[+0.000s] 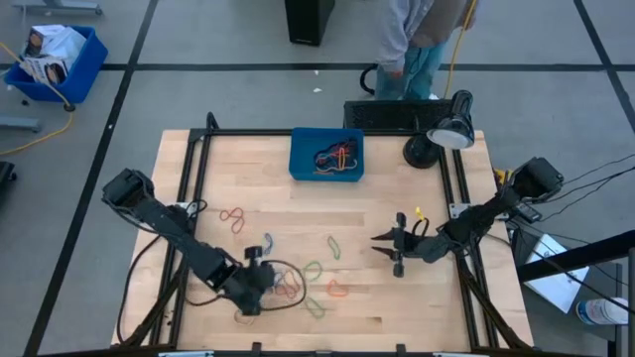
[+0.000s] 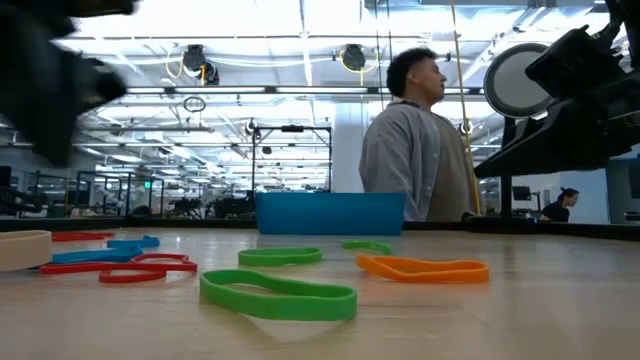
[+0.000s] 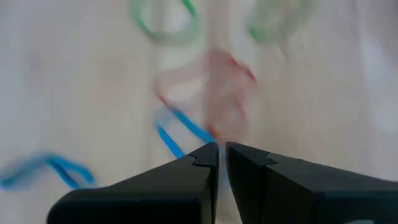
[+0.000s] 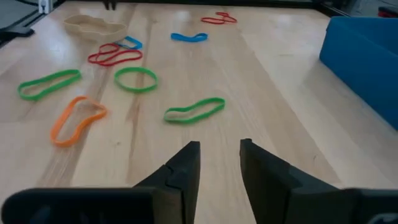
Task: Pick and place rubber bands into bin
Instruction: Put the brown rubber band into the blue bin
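The small blue bin [image 1: 326, 156] stands at the table's far middle with several rubber bands [image 1: 335, 157] inside; it also shows in the low view [image 2: 330, 213]. Loose bands lie flat on the table: red [image 1: 232, 216], blue [image 1: 268, 241], green [image 1: 335, 246], orange [image 1: 337, 290]. My left gripper [image 1: 266, 282] is low over a cluster of red [image 3: 211, 93] and blue [image 3: 180, 134] bands near the front, with its fingers [image 3: 222, 163] almost together. My right gripper [image 1: 385, 252] is open and empty above bare wood, with a green band [image 4: 194, 110] ahead of it [image 4: 219, 149]. My left gripper points down at the red and blue bands, its fingertips [image 3: 208, 155] a little above them. The view is blurred, and I cannot tell whether the fingers have a band between them or only stand over them.
A black lamp [image 1: 451, 129] stands at the table's far right corner. A person [image 1: 417, 40] stands behind the far edge. A larger blue bin with white items [image 1: 55, 59] sits on the floor at far left. Black cables [image 1: 288, 273] loop near my left gripper.
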`<state>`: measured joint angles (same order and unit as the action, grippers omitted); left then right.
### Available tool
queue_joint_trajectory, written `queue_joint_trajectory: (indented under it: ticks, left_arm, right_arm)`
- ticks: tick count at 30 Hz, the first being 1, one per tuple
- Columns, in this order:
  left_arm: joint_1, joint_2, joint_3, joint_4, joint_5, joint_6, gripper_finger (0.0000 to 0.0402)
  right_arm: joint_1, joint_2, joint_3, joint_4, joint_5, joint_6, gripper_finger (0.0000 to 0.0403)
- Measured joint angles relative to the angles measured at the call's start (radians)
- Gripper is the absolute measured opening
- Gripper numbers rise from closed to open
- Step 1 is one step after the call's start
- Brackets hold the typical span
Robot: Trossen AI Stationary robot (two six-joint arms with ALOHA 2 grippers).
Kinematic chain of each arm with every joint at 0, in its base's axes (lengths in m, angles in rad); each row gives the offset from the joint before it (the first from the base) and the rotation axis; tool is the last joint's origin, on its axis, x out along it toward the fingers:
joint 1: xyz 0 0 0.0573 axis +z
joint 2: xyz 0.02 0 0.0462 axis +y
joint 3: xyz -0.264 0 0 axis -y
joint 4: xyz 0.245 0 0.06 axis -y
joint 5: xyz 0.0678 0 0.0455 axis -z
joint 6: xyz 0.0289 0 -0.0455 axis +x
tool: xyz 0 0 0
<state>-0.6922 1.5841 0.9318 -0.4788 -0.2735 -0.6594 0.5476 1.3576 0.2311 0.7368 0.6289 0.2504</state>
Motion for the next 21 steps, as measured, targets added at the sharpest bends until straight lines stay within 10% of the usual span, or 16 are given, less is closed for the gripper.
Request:
queue_joint_trajectory:
  ticks: [5, 14, 21]
  left_arm:
    - [-0.081, 0.0, 0.0, -0.009, 0.066, -0.149, 0.006]
    - [-0.105, 0.0, -0.054, -0.017, -0.02, -0.376, 0.0213]
    - [-0.069, 0.0, -0.115, 0.002, -0.071, -0.483, 0.0221]
  right_arm:
    - [0.0, 0.0, -0.001, -0.006, 0.0, 0.003, 0.0096]
    - [0.0, 0.0, -0.001, -0.008, -0.001, 0.016, 0.0091]
    - [0.0, 0.0, -0.001, -0.008, -0.001, 0.026, 0.0091]
